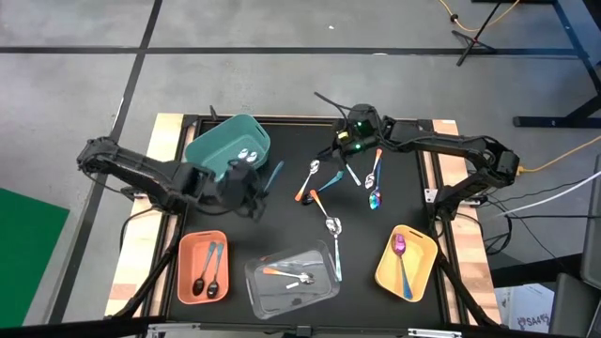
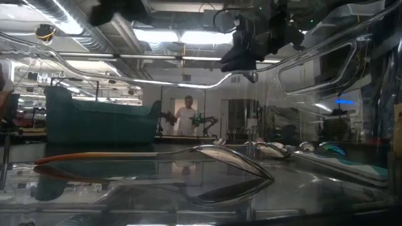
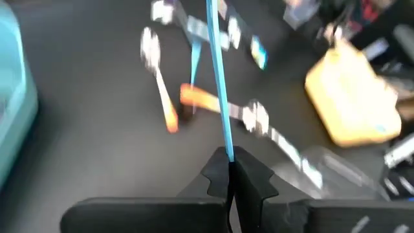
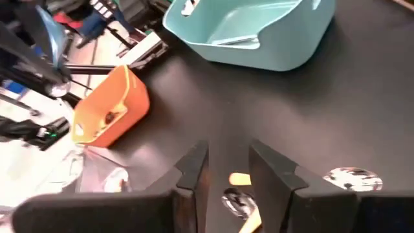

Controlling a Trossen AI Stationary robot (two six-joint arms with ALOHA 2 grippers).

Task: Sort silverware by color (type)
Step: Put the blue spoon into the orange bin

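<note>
Shiny metal spoons (image 1: pixel 332 226), glossy clear plastic bin (image 1: pixel 324 284), matt black tabletop (image 1: pixel 282 216)

Grey concrete floor (image 1: pixel 282 84) around the black-topped table (image 1: pixel 282 221); green mat (image 1: pixel 28 249) beside it; ceiling strip lights (image 2: pixel 176 36); person (image 2: pixel 187 116) standing beyond.

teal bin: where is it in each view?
High: teal bin at the upper left of the mat, beside the left end effector.
Low: dark teal block at left.
Left wrist: a sliver at the left edge.
Right wrist: top centre.
Shared landmark: yellow bin.
</note>
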